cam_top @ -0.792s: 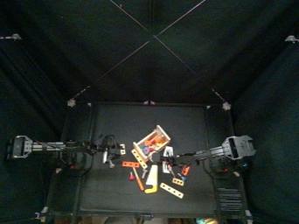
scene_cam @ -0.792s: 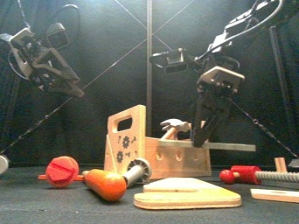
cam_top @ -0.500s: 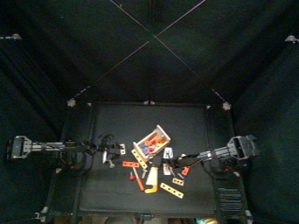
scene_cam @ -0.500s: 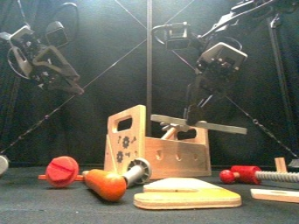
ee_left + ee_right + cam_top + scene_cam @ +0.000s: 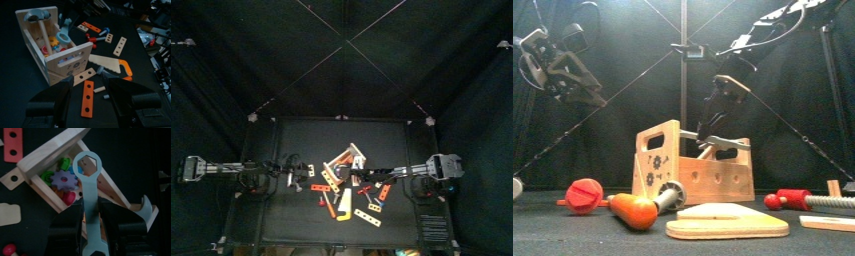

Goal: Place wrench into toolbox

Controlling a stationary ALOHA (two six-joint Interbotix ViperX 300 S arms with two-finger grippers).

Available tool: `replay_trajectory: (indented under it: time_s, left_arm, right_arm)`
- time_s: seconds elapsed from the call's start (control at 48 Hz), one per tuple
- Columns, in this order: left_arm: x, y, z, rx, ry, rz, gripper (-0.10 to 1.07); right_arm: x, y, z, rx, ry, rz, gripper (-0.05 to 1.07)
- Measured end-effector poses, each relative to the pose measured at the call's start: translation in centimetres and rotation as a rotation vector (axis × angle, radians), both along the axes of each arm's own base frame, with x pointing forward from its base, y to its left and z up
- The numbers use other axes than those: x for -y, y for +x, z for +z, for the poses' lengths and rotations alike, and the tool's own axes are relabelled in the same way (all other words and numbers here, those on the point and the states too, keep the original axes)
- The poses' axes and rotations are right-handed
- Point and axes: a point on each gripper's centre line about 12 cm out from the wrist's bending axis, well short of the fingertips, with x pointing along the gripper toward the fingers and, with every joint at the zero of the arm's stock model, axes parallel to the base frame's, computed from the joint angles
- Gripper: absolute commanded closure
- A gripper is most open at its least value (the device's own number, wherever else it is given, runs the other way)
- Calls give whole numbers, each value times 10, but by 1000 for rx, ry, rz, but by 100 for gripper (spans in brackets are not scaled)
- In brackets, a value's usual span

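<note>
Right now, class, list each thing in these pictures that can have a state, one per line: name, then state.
wrench: gripped in the right gripper, ring end over the toolbox, not yet inside
toolbox: open-topped, upright, holding parts
right gripper: shut on the wrench
left gripper: open, empty, raised beside the toolbox
hand saw: lying flat

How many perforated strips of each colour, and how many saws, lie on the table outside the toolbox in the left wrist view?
Orange perforated strips: 2
Pale perforated strips: 3
Saws: 1
Total: 6
</note>
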Motion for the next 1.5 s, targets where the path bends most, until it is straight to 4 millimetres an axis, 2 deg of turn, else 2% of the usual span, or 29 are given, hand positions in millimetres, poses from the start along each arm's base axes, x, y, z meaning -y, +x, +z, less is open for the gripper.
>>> replay_trajectory:
  time_s: [0.25,0.625,0.979,1.25,1.354,1.5]
  left_arm:
    - [0,0,-1,-1,-2,1,12]
    - [0,0,0,1,-1,2,12]
    - [0,-1,-2,-5,-3,2,12]
    - [0,-1,-2,-4,-2,1,12]
    - [0,-1,-2,-5,-3,3,12]
    - [0,-1,-2,-4,-2,1,12]
  right_arm:
    - [14,1,-10,-46,-68,0,50]
    - [18,5,-16,-69,-150,52,50]
    - [22,10,-34,-75,-91,53,49]
    - [24,9,-37,-60,-24,13,49]
    - [24,9,-38,-61,-18,9,44]
    - [22,9,-39,-59,-13,17,30]
